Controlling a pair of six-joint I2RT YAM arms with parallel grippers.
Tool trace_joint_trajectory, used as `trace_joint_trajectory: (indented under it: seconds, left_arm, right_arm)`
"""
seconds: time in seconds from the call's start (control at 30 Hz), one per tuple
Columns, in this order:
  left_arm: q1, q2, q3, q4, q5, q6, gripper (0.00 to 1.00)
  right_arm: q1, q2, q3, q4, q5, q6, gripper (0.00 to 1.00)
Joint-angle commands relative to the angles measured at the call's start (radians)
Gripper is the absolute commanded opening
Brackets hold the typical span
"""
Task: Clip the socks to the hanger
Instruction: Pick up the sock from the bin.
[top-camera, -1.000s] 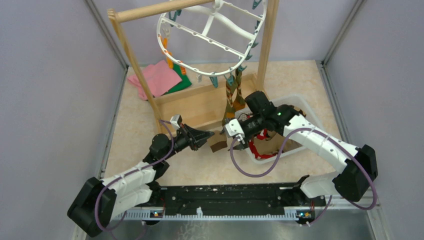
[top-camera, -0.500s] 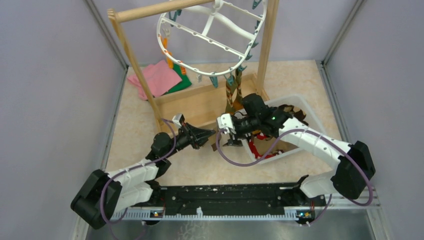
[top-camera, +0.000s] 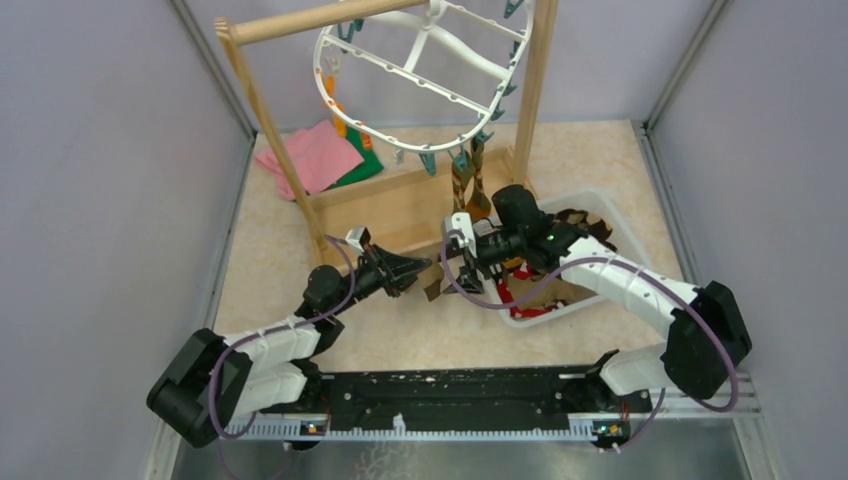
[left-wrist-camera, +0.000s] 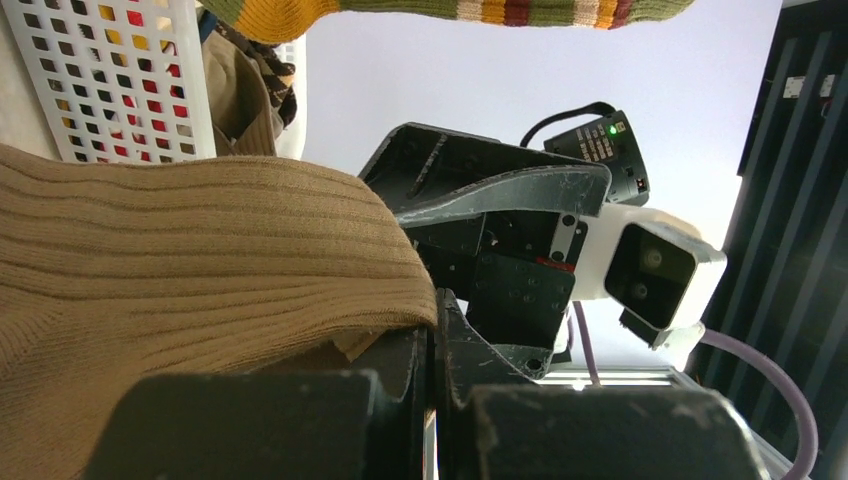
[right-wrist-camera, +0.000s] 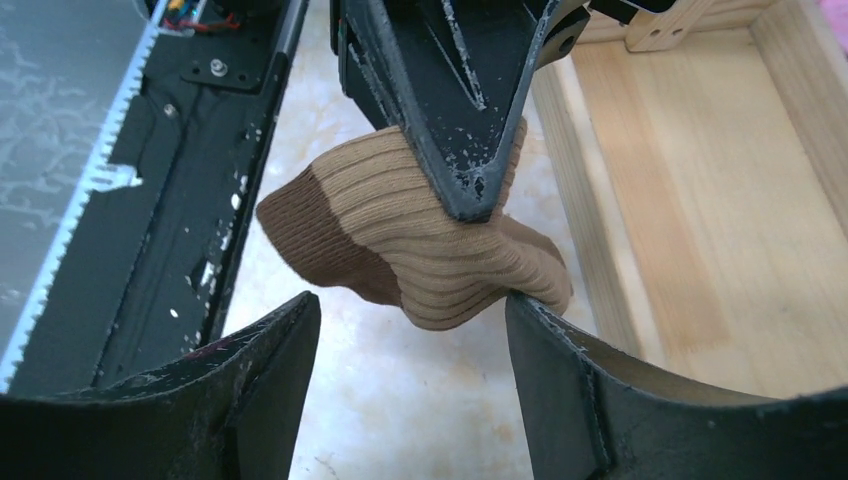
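Left gripper (top-camera: 427, 269): we pinch 1 tan sock (right-wrist-camera: 420, 240), held between our 2 arms | Right gripper (right-wrist-camera: 410, 305): jaws spread either side of its hanging end | Hanger (top-camera: 420, 70): well apart, 2 striped socks (top-camera: 465, 195) clipped | Risk: closing on a thin fold, the sock may slip at handover.

The right gripper (top-camera: 466, 272) is bringing its spread fingers to either side of the tan sock (right-wrist-camera: 430, 262) that the left gripper (top-camera: 424, 267) is pinching. The left gripper is holding still. As the right arm is shifting, an argyle sock (top-camera: 578, 216) in the basket is coming into view.
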Motion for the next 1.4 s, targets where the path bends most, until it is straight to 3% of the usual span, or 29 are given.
trace_joint_trajectory:
  seconds: [0.0, 0.2, 0.4, 0.6, 0.63, 0.7, 0.87, 0.93, 1.07, 1.27, 1.37]
  left_arm:
    - [0.001, 0.013, -0.009, 0.112, 0.007, 0.003, 0.00]
    - [0.001, 0.025, -0.014, 0.136, 0.006, 0.013, 0.00]
    - [0.001, 0.036, -0.022, 0.135, -0.001, 0.024, 0.00]
    - [0.002, 0.039, -0.040, 0.137, -0.016, 0.040, 0.00]
    - [0.004, 0.035, -0.046, 0.138, -0.023, 0.050, 0.08]
    - [0.004, 0.018, -0.064, 0.136, -0.048, 0.100, 0.33]
    - [0.040, -0.110, -0.118, 0.088, -0.042, 0.442, 0.54]
    - [0.047, -0.204, -0.104, -0.019, 0.020, 0.681, 0.64]
    - [0.035, -0.411, -0.037, -0.294, 0.174, 1.189, 0.76]
    - [-0.108, -0.507, -0.154, -0.048, 0.115, 1.486, 0.80]
    - [-0.228, -0.490, -0.140, -0.053, 0.087, 1.743, 0.82]
  right_arm:
    - [0.001, 0.029, -0.017, 0.139, -0.101, 0.163, 0.67]
    - [0.001, 0.042, -0.044, 0.227, -0.112, 0.253, 0.46]
    - [-0.006, 0.043, -0.030, 0.240, -0.122, 0.289, 0.03]
    - [-0.041, 0.019, -0.024, 0.186, -0.229, 0.239, 0.00]
    - [-0.047, 0.014, -0.017, 0.148, -0.274, 0.193, 0.00]
    - [-0.058, 0.000, 0.000, 0.057, -0.359, 0.108, 0.00]
    - [-0.071, -0.015, 0.005, -0.129, -0.458, -0.068, 0.00]
    - [-0.074, -0.011, 0.004, -0.135, -0.470, -0.072, 0.00]
    - [-0.079, 0.006, 0.022, -0.190, -0.499, -0.099, 0.00]
    - [-0.082, 0.025, 0.058, -0.305, -0.494, -0.176, 0.00]
    - [-0.082, 0.032, 0.069, -0.338, -0.491, -0.196, 0.00]
